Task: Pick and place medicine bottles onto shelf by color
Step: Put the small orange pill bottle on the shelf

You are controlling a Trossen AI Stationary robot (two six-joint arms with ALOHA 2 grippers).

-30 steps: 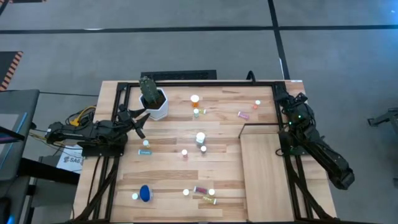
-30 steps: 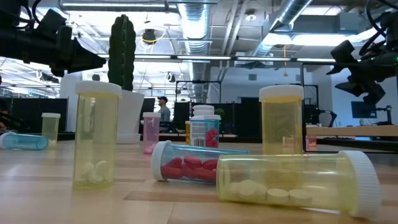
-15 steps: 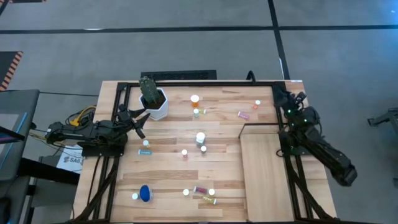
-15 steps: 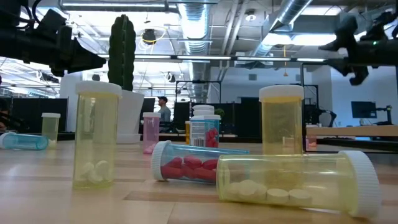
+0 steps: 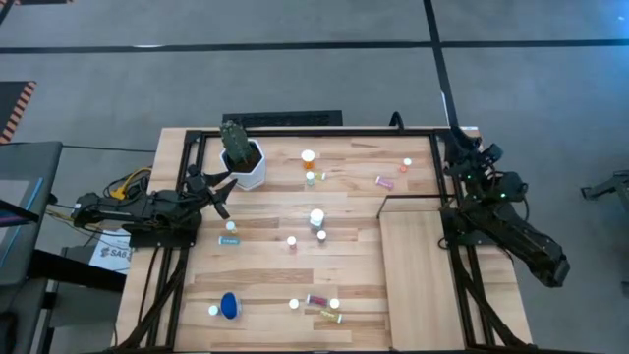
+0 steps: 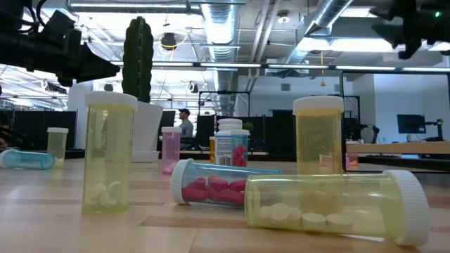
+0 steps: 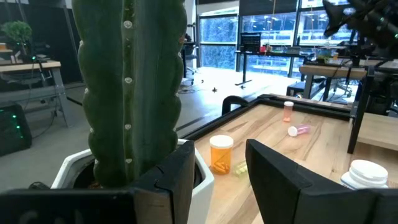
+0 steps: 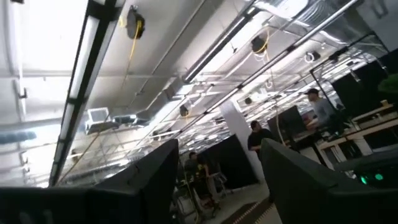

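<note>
Since a second ago the right arm alone has shifted: seen from above, its upper part has swung outward past the table's right rail, while every bottle lies where it lay and the left arm has held its pose. Small white-capped medicine bottles [image 5: 315,217] are all scattered over the striped planked wooden tabletop [image 5: 265,265]: an orange one [image 5: 309,158] and a pink one lying down [image 5: 383,181] toward the far edge, a cluster around the middle, and a round blue one [image 5: 229,306] plus a red-filled one [image 5: 316,299] near the front. From table height, yellow-green bottles stand and lie in the foreground, one on its side [image 6: 330,205] just beside a clear tipped bottle of red pills [image 6: 211,184]. The smooth pale plywood shelf panel [image 5: 418,275] at the table's front right holds nothing, so by these views sorting has not begun and every bottle is left to place. The right gripper [image 8: 217,180] is raised at the far right corner, its camera tilted up at the ceiling, fingers apart and empty. The left gripper [image 7: 221,180] waits at the table's left edge beside a tall green cactus in a white pot [image 5: 243,157], its fingers parted with nothing between them
</note>
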